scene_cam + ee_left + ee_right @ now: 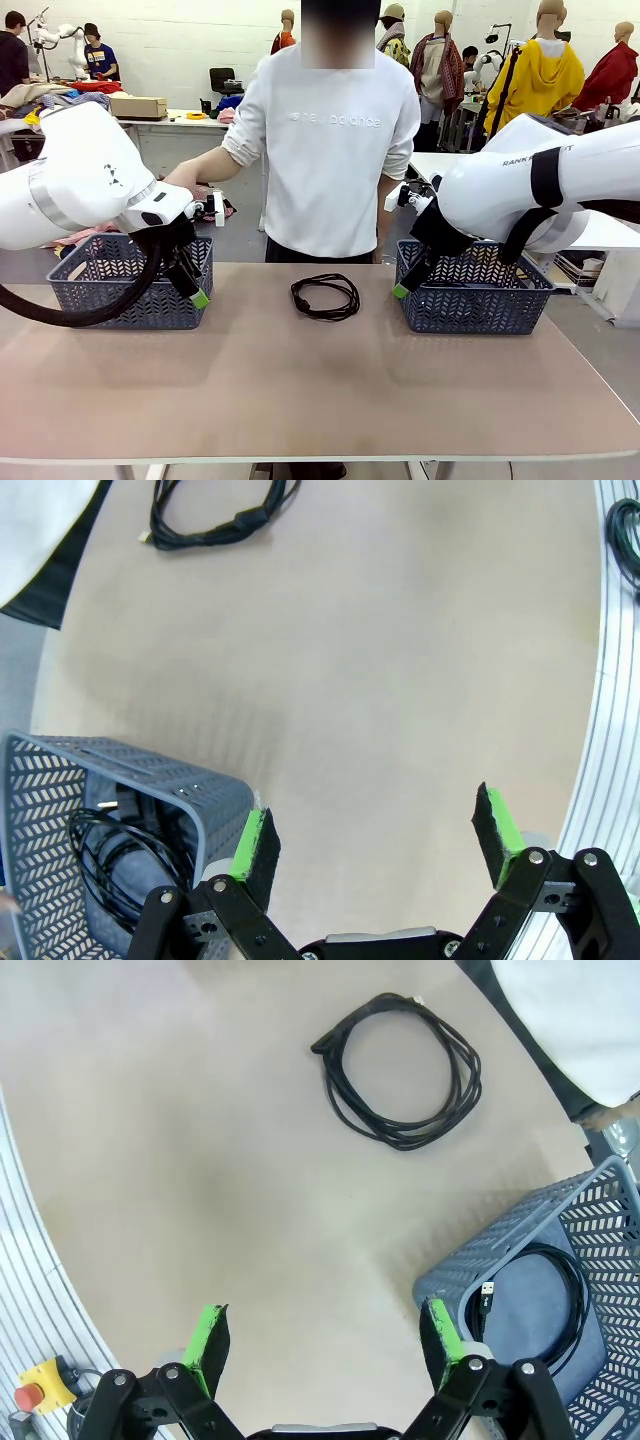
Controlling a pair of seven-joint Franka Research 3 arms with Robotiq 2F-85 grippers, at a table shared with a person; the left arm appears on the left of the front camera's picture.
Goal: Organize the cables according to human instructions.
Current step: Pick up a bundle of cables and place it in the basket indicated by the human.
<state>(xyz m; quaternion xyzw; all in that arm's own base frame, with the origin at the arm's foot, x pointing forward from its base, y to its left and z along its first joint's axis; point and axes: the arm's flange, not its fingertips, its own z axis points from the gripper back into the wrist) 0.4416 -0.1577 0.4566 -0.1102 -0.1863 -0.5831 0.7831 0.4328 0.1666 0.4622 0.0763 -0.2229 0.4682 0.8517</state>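
wall (190, 40): white | tables (170, 122): white, cluttered, perhaps clothes | tabletop (320, 380): beige

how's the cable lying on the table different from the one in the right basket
The coiled cable on the table lies out in the open between the baskets; the cable in the right basket sits on that basket's floor, walled in by the right basket. The table coil shows whole, while the basket one is partly hidden by the rim. Both are thin black cords wound in a round loop.
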